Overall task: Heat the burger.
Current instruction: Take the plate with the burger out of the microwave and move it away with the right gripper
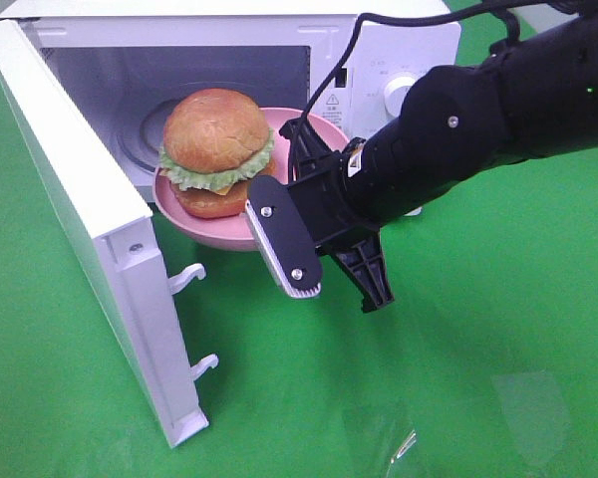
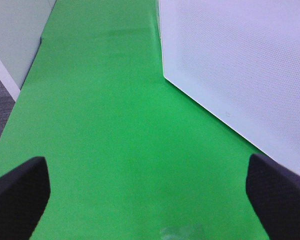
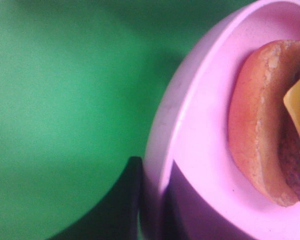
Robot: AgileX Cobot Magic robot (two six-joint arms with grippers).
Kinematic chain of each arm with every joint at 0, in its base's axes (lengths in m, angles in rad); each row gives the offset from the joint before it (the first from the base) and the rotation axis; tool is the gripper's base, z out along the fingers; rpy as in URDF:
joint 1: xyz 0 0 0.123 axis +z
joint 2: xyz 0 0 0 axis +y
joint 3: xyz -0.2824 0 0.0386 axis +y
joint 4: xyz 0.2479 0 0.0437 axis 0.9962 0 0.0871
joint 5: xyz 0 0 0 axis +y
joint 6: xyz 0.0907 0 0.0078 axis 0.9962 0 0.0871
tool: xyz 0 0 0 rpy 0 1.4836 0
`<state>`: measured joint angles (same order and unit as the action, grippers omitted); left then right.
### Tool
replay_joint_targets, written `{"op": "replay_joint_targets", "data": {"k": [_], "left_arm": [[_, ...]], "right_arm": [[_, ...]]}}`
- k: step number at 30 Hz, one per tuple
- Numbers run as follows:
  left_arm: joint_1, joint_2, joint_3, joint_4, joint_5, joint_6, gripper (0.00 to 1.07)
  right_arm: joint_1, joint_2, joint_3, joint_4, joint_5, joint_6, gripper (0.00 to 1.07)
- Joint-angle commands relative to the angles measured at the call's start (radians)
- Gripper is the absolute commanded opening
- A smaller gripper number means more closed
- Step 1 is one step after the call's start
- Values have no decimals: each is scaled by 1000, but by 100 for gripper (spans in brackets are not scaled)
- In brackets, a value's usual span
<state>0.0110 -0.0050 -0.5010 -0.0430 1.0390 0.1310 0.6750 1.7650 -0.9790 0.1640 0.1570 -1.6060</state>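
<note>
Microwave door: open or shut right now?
Open. The door stands swung wide, latch hooks exposed, with the cavity visible behind the burger.

The right arm (image 1: 458, 139) is glossy black, with several silver screws and a black cable. Its gripper (image 1: 299, 234) carries a white-edged black finger with 2 screws; the other looks blurred.

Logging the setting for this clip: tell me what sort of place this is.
Probably a robot test bench, not a real kitchen: a microwave stands alone on a plain green sheet, and a right gripper holds a pink plate with the burger.
</note>
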Motion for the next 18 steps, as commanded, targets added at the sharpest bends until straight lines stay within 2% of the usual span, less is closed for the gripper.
{"op": "replay_joint_targets", "data": {"k": [1,18], "left_arm": [[1,-24,3,-1,0,1,100],[1,-24,3,-1,0,1,100]], "right_arm": [[-13,-65,37,14,-111,52,0],[-13,-267,253,-19,-128,174,0]]}}
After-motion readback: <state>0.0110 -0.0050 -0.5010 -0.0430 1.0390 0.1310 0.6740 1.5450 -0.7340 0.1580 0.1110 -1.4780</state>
